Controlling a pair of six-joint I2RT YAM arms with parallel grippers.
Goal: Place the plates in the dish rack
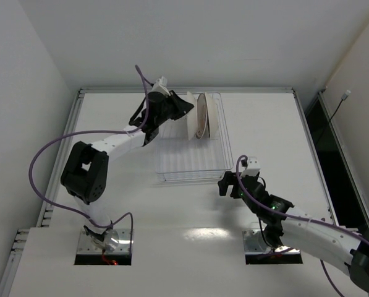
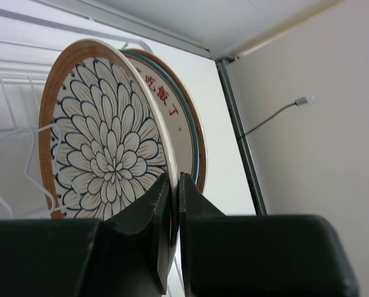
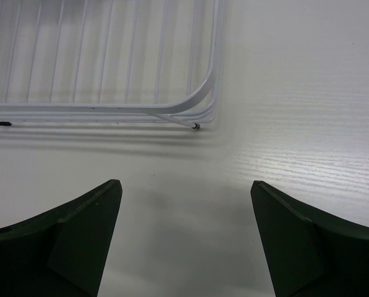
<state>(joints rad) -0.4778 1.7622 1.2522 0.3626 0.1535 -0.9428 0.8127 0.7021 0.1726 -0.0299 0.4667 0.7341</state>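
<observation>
The left hand [image 2: 173,185] pinches the rim of a petal-pattern plate [image 2: 104,148], which stands on edge at the far end of the dish rack [image 1: 190,164]. The rim should seat in a slot before release; the second plate [image 2: 187,124] just behind limits clearance. The right hand [image 3: 184,183] hangs wide and empty over the surface [image 3: 295,93], near the rack's corner.

A white table [image 1: 190,210] stands between pale walls [image 1: 23,74]. A thin cable [image 2: 277,114] hangs on the right wall near a dark panel [image 1: 342,173]
</observation>
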